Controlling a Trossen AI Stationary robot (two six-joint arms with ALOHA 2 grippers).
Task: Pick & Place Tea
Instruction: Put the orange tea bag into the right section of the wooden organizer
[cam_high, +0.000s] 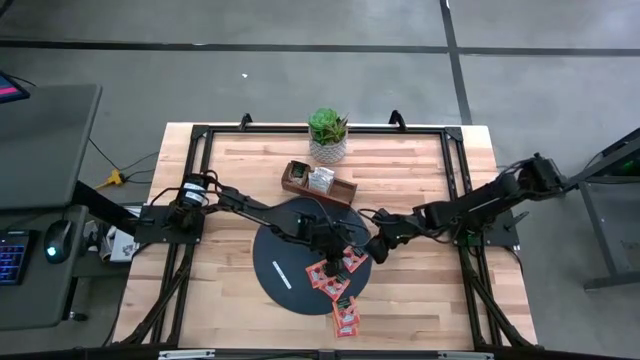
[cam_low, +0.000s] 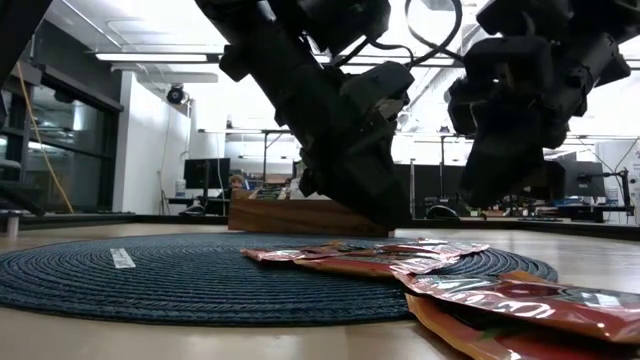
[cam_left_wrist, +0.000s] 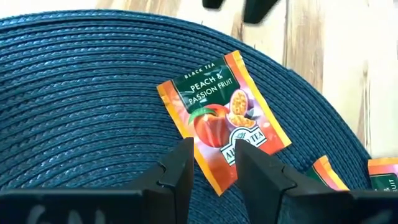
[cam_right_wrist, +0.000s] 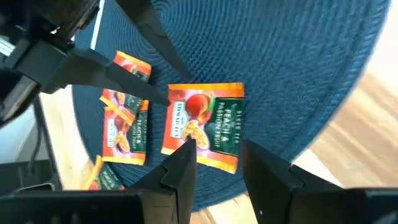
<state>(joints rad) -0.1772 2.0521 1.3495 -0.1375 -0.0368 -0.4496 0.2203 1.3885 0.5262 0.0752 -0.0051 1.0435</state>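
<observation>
Several orange-red tea sachets lie flat on the right part of the dark round mat (cam_high: 290, 262) and just past its near edge (cam_high: 345, 318). My left gripper (cam_left_wrist: 213, 149) is open and low over the mat. Its fingers straddle one end of a peach-printed sachet (cam_left_wrist: 224, 115). My right gripper (cam_right_wrist: 217, 152) is open and hovers over the same sachet (cam_right_wrist: 205, 124) from the table's right, higher off the mat in the low view (cam_low: 500, 170). More sachets sit in the wooden tray (cam_high: 318, 183). My left gripper comes slanting down from the table's left, with its fingertips (cam_left_wrist: 186, 149) on either side of the sachet's end (cam_left_wrist: 217, 168). The sachet lies flat on the mat. I cannot tell whether the fingers touch it.
A thin white strip (cam_high: 283, 272) lies on the mat's left part. A potted plant (cam_high: 327, 135) stands at the far edge behind the tray. The two arms meet close together over the mat's right side. Bare wood shows on the table's left and right.
</observation>
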